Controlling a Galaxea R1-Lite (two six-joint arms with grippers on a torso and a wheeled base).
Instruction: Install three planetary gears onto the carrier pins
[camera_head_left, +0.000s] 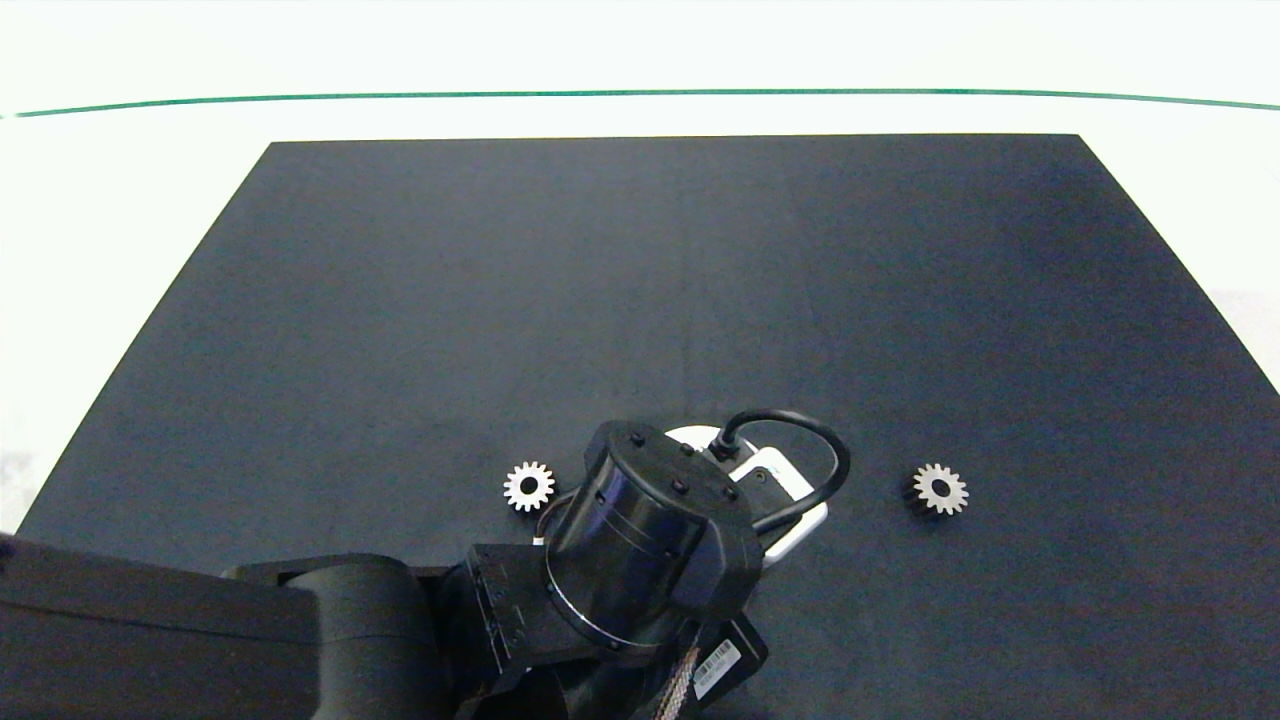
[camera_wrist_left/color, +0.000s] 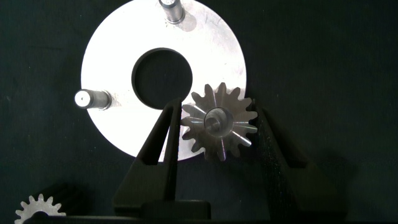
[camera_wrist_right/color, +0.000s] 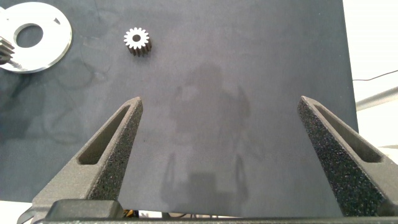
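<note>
Left gripper (camera_wrist_left/color: 214, 134): over the disc at lower centre of the head view, the arm entering from the lower left. In its wrist view the fingers (camera_wrist_left/color: 158, 140) stand on either side of gear A. Both fingers lie close against the teeth and hold the gear.

Gear A (camera_wrist_left/color: 217, 121): is held above a pin (camera_wrist_left/color: 216, 118), whose tip shows through the centre hole. It lies over the disc's rim, partly overhanging the dark mat. Hidden under the arm in the head view.

Disc (camera_wrist_left/color: 118, 74): white, flat, large centre hole, lying on the mat (camera_head_left: 640, 300). In the head view only a sliver of it shows behind the wrist.

Bare pins: two stand free on the disc, one near its edge (camera_wrist_left/color: 93, 98), another at the rim by the frame's top (camera_wrist_left/color: 174, 9). Neither carries a gear.

Gear B (camera_head_left: 529, 486): flat on the mat, just left of the arm's wrist in the head view, apart from the disc.

Gear C (camera_head_left: 940, 489): flat on the mat, right of centre in the head view, well apart from the disc. Also seen in the right wrist view, near the disc.

Right gripper (camera_wrist_right/color: 224, 155): not in the head view. Its wrist view shows fingers spread wide, nothing between them, above bare mat.

Desk (camera_head_left: 120, 200): pale, carrying the mat, with a green line across the far side.
</note>
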